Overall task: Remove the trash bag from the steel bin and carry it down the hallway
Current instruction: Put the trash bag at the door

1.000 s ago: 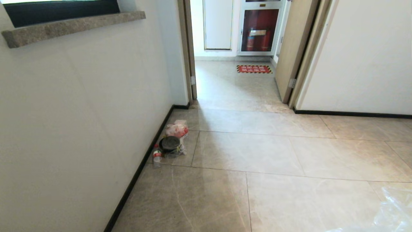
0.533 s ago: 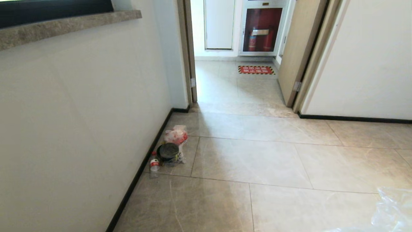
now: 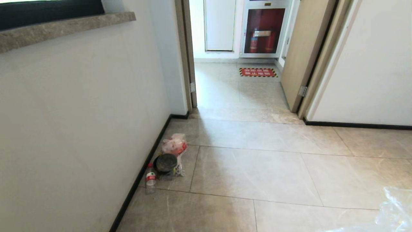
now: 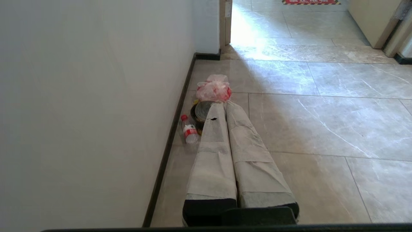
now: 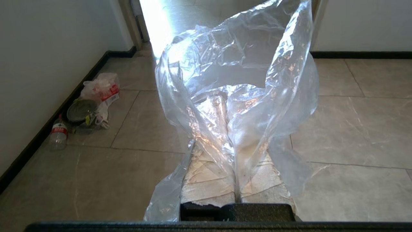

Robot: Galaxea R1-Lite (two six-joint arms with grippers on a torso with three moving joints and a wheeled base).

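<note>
Slippage is the main risk: the right end effector is clenched on thin film of the trash bag, which billows over its fingers and could tear free or snag the floor-side litter pile along the hallway.

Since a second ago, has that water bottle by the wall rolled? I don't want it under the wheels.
No. The bottle sits lower in the head view, but so does the baseboard beside it: the camera moved, not the bottle.
</note>
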